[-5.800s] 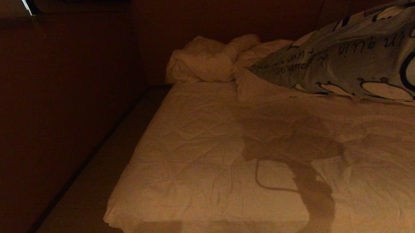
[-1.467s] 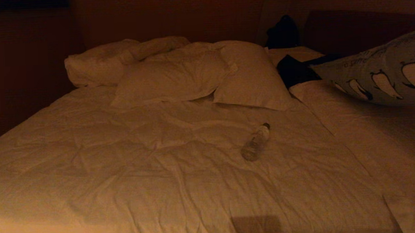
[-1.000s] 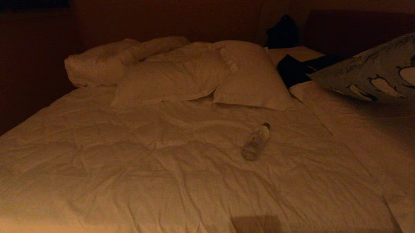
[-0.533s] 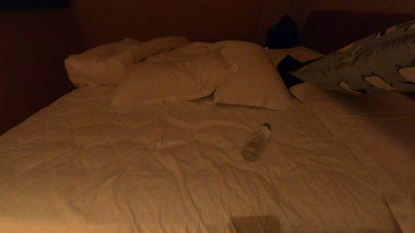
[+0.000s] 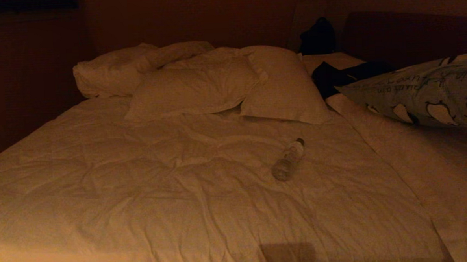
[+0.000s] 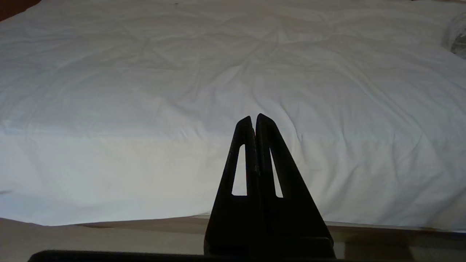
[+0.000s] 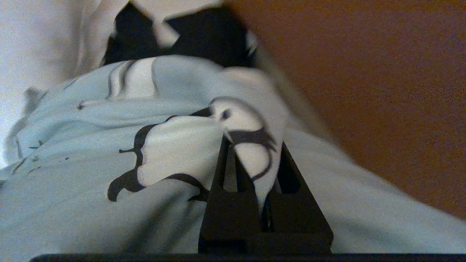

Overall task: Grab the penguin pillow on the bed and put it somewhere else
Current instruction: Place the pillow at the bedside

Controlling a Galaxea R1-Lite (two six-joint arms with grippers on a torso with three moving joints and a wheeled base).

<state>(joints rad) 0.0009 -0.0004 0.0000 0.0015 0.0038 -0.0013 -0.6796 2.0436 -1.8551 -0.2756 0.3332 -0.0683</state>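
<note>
The penguin pillow (image 7: pixel 91 153) is held by the right gripper (image 7: pixel 255 153); a fold of its grey-blue fabric is pinched between the two dark fingers (image 7: pixel 222 182), clenched tight on the cloth, and the printed penguin bulges just ahead of the fingertips — the rest of the pillow spreads out beyond and to one side of them. In the head view the penguin pillow (image 5: pixel 425 95) is seen at the right side, raised off the bed (image 5: pixel 181 196) with shadow under it; only its corner and part of its penguin row are within the picture, and the gripper itself is not seen there. Past the fingertips, beyond the pillow, a dark garment (image 7: pixel 204 36) lies against white bedding.

The left gripper (image 6: pixel 255 120) is kept apart from the work, its fingers pressed together on nothing; ahead of the fingertips stretches the wrinkled white duvet (image 6: pixel 182 91), with the bed's near edge just below them.

A clear plastic bottle (image 5: pixel 288 160) lies on its side mid-duvet; two plain white pillows (image 5: pixel 231 84) rest at the head end — well apart from both grippers.
</note>
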